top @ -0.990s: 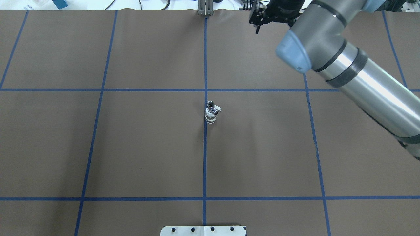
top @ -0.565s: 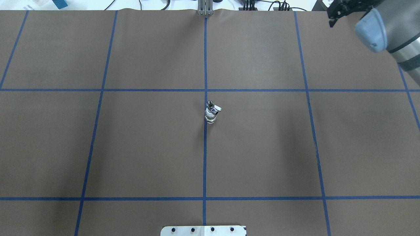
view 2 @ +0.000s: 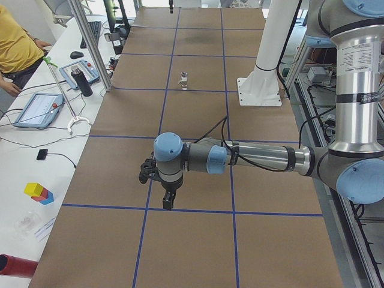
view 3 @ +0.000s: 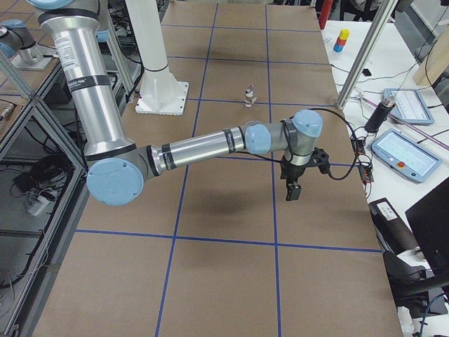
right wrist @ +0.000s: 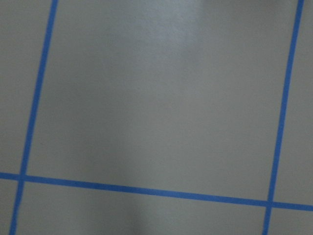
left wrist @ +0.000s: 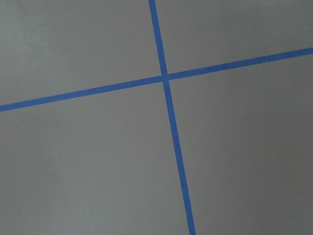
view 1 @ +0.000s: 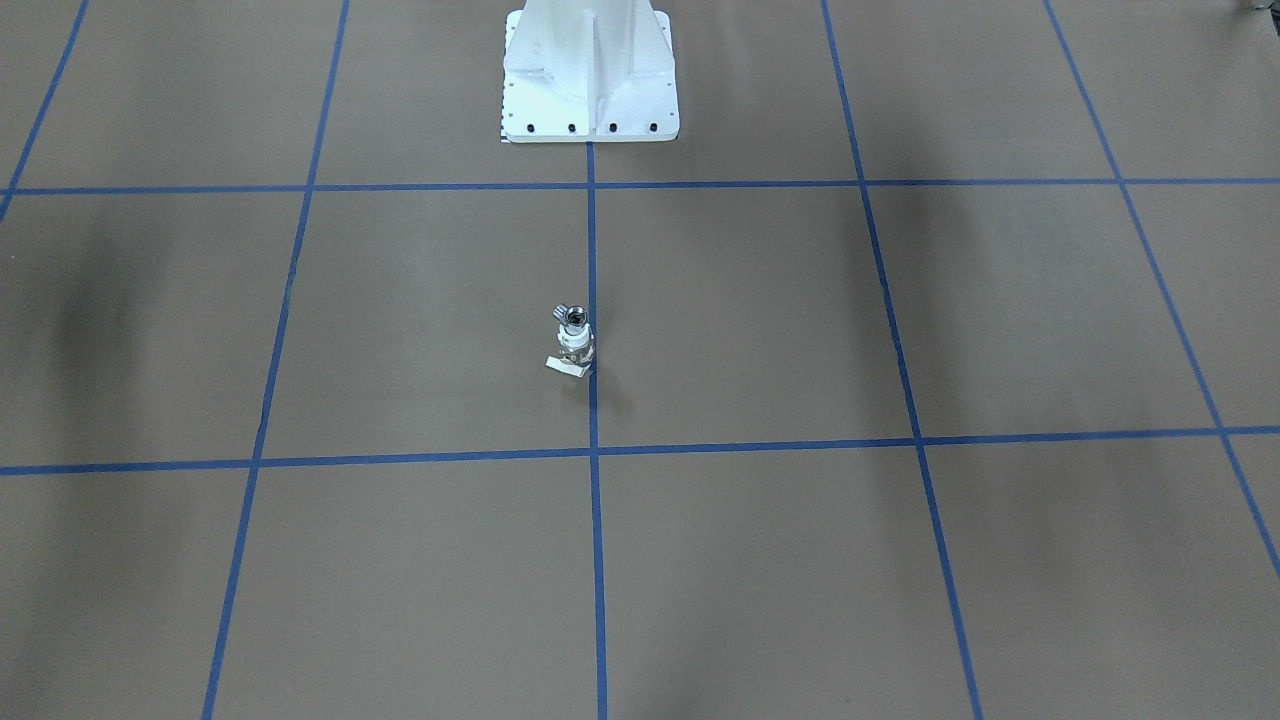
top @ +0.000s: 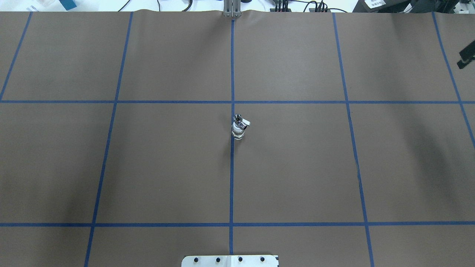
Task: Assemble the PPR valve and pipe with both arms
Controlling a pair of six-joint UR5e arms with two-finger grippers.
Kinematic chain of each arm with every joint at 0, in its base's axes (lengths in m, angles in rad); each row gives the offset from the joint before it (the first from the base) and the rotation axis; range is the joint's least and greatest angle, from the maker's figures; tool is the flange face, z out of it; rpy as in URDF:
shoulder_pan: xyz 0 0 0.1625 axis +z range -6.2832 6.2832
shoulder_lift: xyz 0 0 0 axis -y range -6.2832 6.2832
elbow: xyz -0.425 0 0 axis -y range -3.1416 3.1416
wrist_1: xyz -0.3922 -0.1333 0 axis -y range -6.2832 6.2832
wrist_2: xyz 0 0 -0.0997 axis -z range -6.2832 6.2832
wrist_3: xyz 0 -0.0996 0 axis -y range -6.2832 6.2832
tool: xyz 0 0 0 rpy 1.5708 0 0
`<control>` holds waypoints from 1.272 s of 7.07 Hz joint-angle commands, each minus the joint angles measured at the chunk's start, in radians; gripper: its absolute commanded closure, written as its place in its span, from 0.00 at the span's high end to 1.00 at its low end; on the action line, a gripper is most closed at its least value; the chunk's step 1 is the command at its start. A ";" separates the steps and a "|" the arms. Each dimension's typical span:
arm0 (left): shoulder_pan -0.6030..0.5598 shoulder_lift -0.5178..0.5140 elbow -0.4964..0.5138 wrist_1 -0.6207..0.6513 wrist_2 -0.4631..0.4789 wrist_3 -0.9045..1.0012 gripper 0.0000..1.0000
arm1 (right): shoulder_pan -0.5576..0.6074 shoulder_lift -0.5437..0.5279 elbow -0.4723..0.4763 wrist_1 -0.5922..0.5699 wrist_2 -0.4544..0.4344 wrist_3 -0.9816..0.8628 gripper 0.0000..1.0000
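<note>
The PPR valve (top: 238,131) stands upright alone at the table's middle, on the centre tape line, with its white handle tab sticking out sideways. It also shows in the front view (view 1: 576,350). The pipe (top: 236,118), a grey stub with a dark bore, sits on top of it. My left gripper (view 2: 166,200) hangs over the table far from the valve, seen only in the exterior left view. My right gripper (view 3: 293,191) hangs over the other end, with a black sliver at the overhead view's edge (top: 466,57). I cannot tell whether either is open or shut. Both wrist views show only bare paper and tape.
Brown paper with a blue tape grid covers the table. The white bolted pedestal (view 1: 590,80) stands at the robot's edge. A side bench holds tablets (view 2: 37,109), a dark bottle (view 2: 84,83) and coloured blocks (view 2: 38,192). An operator in yellow (view 2: 15,42) sits beside it.
My right arm has swept rightward out of the overhead view; only a black sliver stays at its right edge. The valve and pipe have not moved.
</note>
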 commanded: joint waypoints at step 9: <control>-0.074 0.019 0.008 -0.011 0.002 -0.001 1.00 | 0.152 -0.184 0.061 0.048 0.019 -0.072 1.00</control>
